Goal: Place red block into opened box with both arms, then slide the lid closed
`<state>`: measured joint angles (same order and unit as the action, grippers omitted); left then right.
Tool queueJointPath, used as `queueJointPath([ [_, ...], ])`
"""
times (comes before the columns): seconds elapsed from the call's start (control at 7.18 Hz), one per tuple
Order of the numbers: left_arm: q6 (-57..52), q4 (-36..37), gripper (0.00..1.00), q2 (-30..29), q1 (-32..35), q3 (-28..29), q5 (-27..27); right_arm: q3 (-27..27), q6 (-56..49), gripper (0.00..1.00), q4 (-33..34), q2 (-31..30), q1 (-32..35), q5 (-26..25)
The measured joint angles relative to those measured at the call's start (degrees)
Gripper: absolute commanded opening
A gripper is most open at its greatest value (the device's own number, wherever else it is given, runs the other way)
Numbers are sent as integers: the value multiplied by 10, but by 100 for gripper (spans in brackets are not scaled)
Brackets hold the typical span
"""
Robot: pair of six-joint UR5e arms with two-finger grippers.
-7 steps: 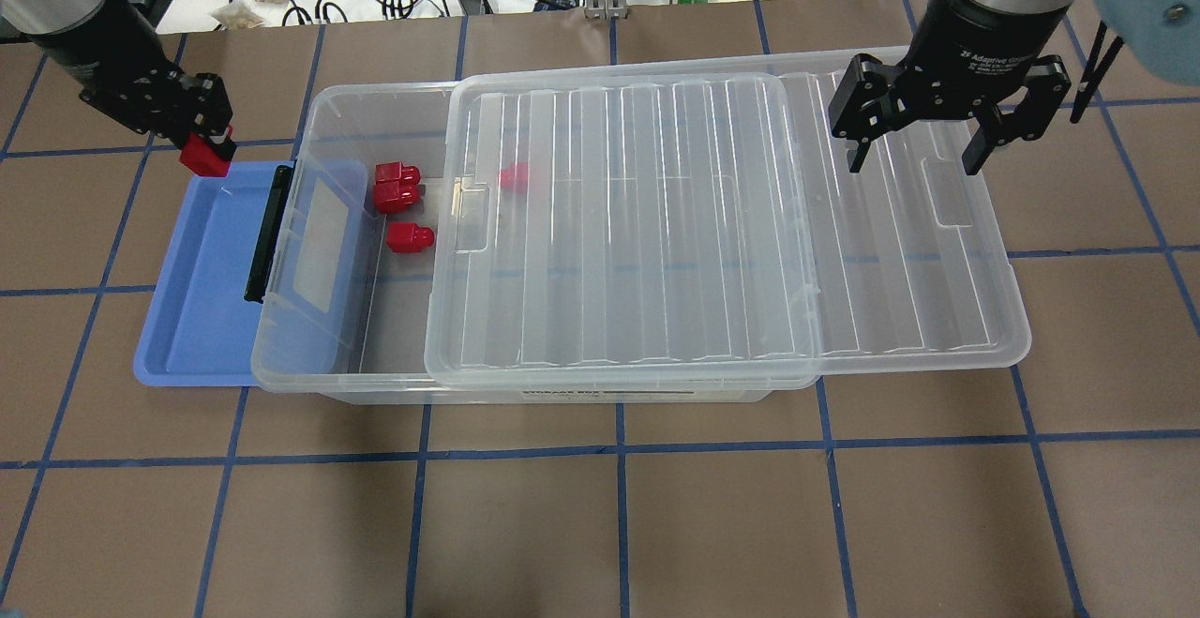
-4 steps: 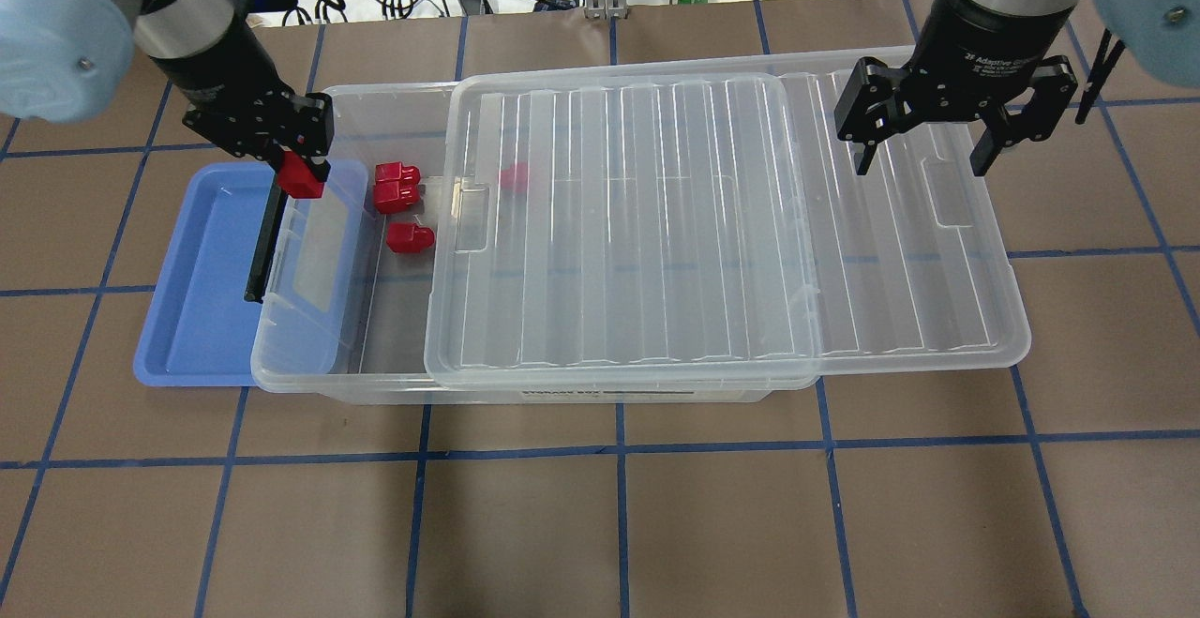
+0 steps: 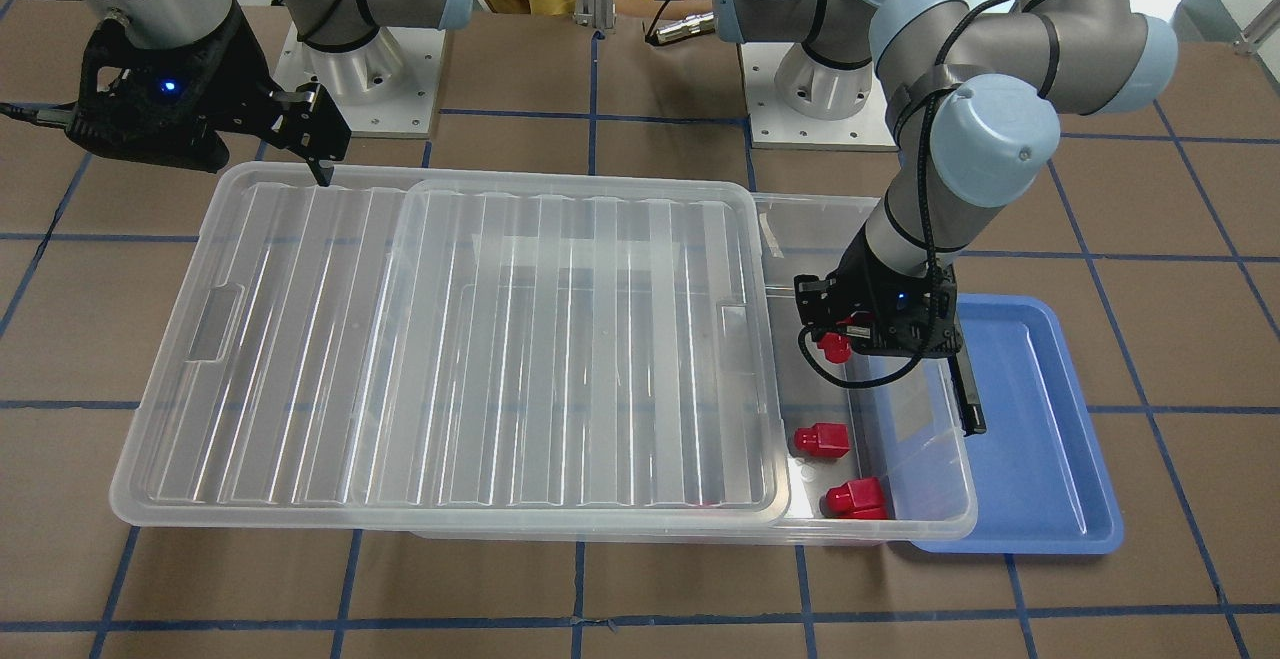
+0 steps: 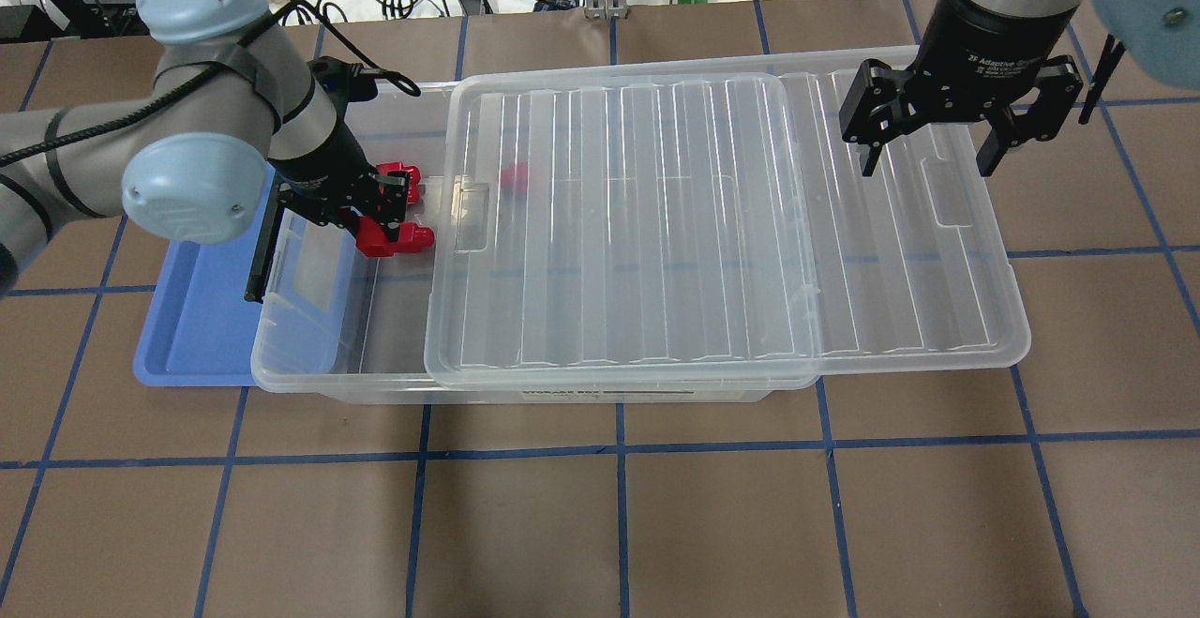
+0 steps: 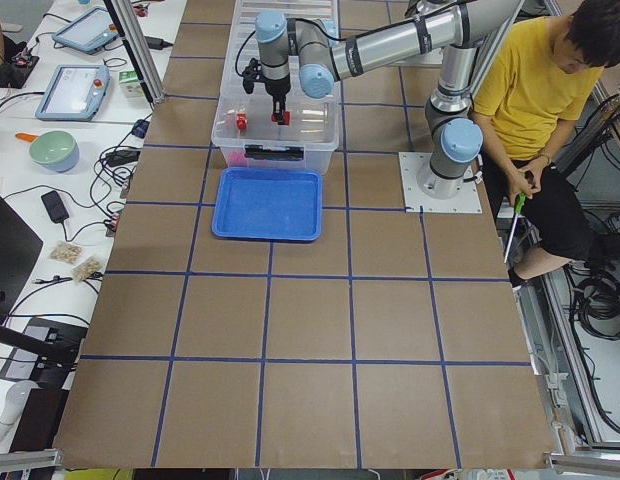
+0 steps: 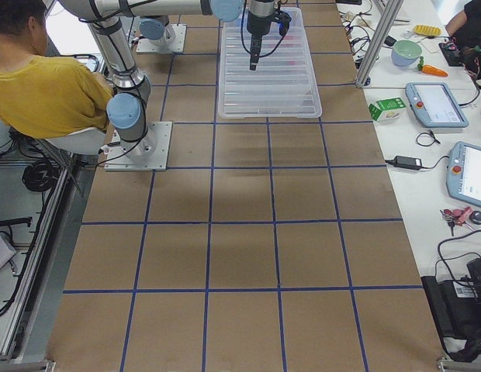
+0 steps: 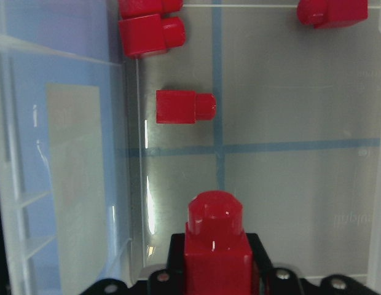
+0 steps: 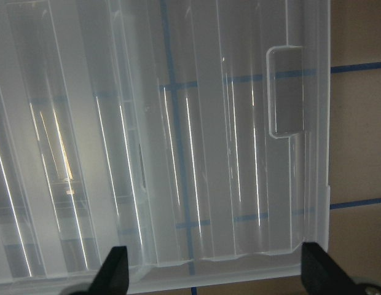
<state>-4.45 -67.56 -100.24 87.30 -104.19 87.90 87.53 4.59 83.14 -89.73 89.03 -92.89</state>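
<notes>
Over the uncovered left end of the box, the left gripper pinches the red block tight, loose red blocks lying inside nearby — the right gripper, jaws spread wide, hovers above the right end of the lid.

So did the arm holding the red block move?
Yes. The left gripper, holding the red block, went from above the blue tray's far corner, across the black latch, to above the open end of the box.
</notes>
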Motion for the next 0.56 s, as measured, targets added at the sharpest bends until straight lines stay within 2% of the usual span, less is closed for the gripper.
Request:
queueJointPath([
  [0.56, -9, 43, 0, -13, -1, -46, 0, 0, 0, 100, 0, 0, 0, 1],
])
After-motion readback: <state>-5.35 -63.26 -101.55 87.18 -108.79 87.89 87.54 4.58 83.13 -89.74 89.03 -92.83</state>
